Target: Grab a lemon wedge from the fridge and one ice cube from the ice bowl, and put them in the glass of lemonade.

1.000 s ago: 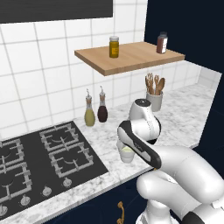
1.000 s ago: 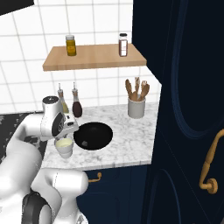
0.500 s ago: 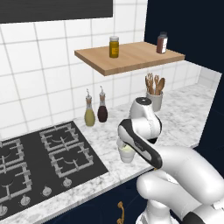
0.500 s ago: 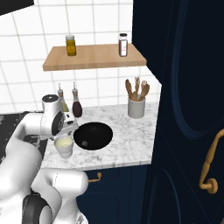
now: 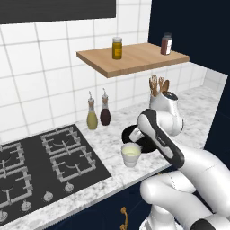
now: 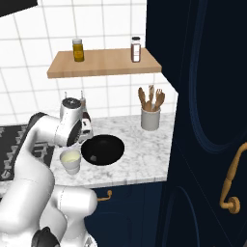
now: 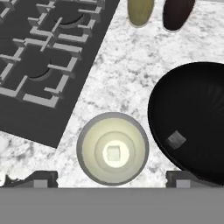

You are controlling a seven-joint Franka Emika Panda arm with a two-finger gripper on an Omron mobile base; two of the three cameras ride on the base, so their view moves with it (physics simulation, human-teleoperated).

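In the hand view my gripper (image 7: 111,179) is open, its two fingertips (image 7: 41,178) standing wide on either side of the glass of lemonade (image 7: 113,148) directly below. A small pale ice cube (image 7: 113,153) lies in the glass's yellow liquid. To the glass's right is the black ice bowl (image 7: 192,127) with one ice cube (image 7: 176,139) in it. In the base views the hand hangs just over the glass (image 5: 131,154) (image 6: 70,160), beside the bowl (image 6: 102,148). The lemon wedge and the fridge are out of view.
The black stove (image 5: 40,161) lies left of the glass. Oil and vinegar bottles (image 5: 91,117) stand at the tiled wall. A white crock of wooden utensils (image 6: 150,117) is behind the bowl, under a wooden shelf (image 5: 134,57). Navy cabinets (image 6: 207,120) rise on the right.
The jaws have gone from shut to wide open. The arm has stayed above the glass.
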